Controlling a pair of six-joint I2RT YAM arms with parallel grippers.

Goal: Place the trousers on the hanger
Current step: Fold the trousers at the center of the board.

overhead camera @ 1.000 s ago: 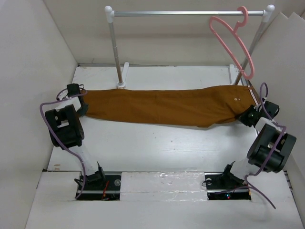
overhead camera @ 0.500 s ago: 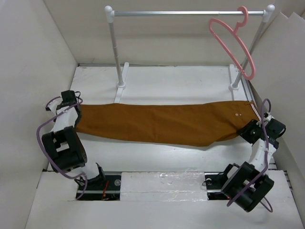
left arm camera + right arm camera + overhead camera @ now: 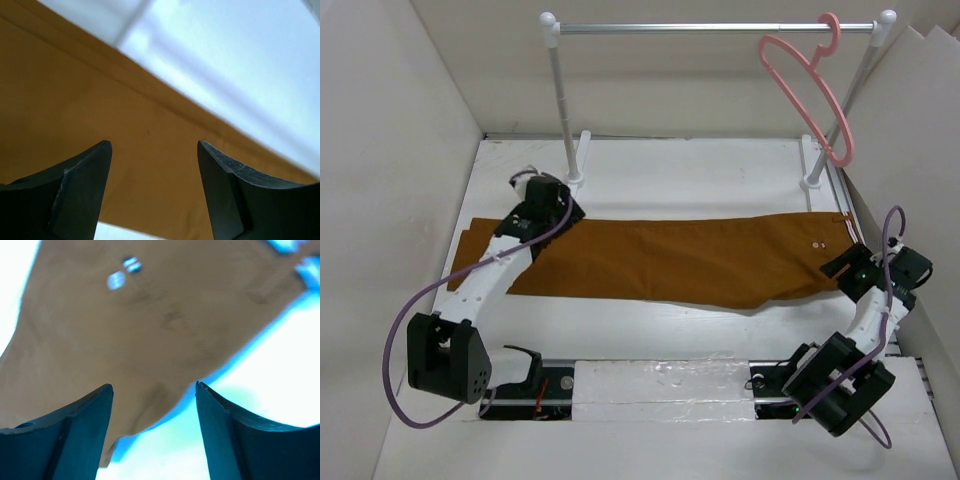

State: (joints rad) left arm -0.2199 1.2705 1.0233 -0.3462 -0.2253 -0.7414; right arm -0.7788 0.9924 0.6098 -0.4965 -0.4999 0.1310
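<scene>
Left gripper (image 3: 552,210) off the leg end, now inward over the trousers (image 3: 670,255); right gripper (image 3: 843,266) loose.

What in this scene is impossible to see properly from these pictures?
- Top view: the left arm crosses the trousers, hiding the cloth under it near their left end.
- Left wrist view: only trousers and a blurred pale surface show past the left tool; the hanger is out of frame.
- Right wrist view: blurred; two pale spots on the trousers beyond the right tool cannot be identified.
</scene>
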